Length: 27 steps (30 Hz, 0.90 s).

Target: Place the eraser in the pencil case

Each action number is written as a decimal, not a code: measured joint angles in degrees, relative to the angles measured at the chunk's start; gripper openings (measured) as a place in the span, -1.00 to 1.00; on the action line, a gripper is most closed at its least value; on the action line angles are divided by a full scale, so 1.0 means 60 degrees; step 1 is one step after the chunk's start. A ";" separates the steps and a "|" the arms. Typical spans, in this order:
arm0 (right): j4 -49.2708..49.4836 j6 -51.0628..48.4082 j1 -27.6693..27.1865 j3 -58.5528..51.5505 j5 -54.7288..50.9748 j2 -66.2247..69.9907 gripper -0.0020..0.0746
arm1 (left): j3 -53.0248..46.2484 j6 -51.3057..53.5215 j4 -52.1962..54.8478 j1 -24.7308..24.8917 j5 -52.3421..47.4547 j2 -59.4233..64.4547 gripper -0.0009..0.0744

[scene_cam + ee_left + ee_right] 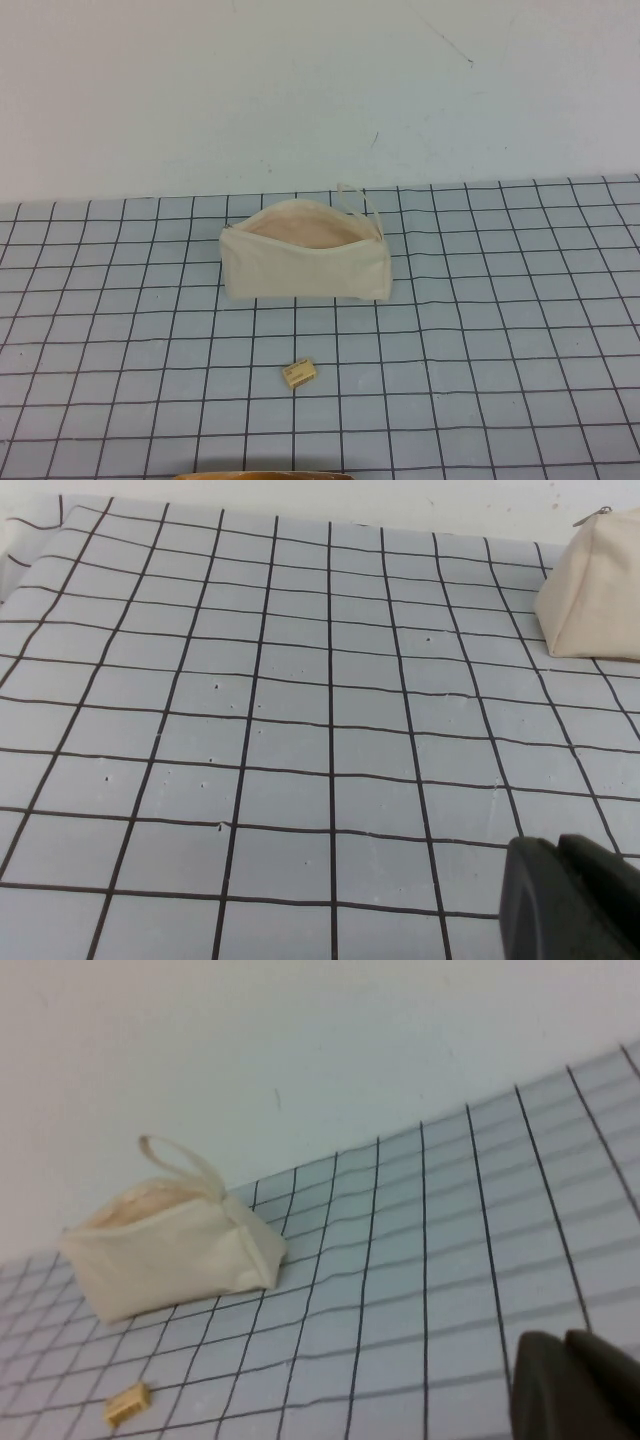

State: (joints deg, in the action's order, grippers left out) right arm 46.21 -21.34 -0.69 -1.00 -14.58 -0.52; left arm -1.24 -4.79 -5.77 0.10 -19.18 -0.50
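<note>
1. Left gripper (570, 900): only a corner of it shows at the edge of the left wrist view. Matte black, rounded blocky shape, with one seam or groove running between two dark parts. No screws, cables or markings visible.
2. Right gripper (575, 1385): a similar sliver at the edge of the right wrist view. Dark charcoal with a brownish cast, smooth rounded contours, one crease dividing two lobes.
3. High view: neither arm appears.

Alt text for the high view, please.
An open cream pencil case stands on a grid-patterned table, with a small tan eraser lying apart in front of it, nearer the robot. Neither the left tool nor the right tool appears in this view.
</note>
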 joint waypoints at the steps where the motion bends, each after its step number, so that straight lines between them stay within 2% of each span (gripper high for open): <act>1: 0.0000 -0.0541 0.0000 0.0196 -0.0109 0.0000 -0.95 | 0.0000 0.0000 0.0000 0.0000 0.0000 0.0000 -0.98; 6: -0.0557 -0.3083 0.0000 0.2217 -0.1089 0.1278 -0.95 | 0.0000 0.0000 0.0000 0.0000 0.0000 0.0000 -0.98; 11: -0.1680 -0.5235 0.0000 0.4960 -0.3541 0.3902 -0.95 | 0.0000 0.0000 0.0000 0.0000 0.0000 0.0000 -0.98; 20: -0.1890 -0.7004 0.0042 0.8209 -0.7300 0.7938 -0.95 | 0.0000 0.0000 0.0000 0.0000 0.0000 0.0000 -0.98; 24: -0.2138 -0.7159 0.0908 0.9415 -0.8044 0.9419 -0.95 | 0.0000 0.0000 0.0000 0.0000 0.0000 0.0000 -0.98; 27: -0.2566 -0.7005 0.2014 1.0057 -0.8116 1.0289 -0.95 | 0.0000 0.0000 0.0000 0.0000 0.0000 0.0000 -0.98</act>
State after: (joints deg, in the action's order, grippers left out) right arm 30.81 -63.37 11.40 59.34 -63.28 61.21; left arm -1.24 -4.79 -5.77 0.10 -19.18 -0.50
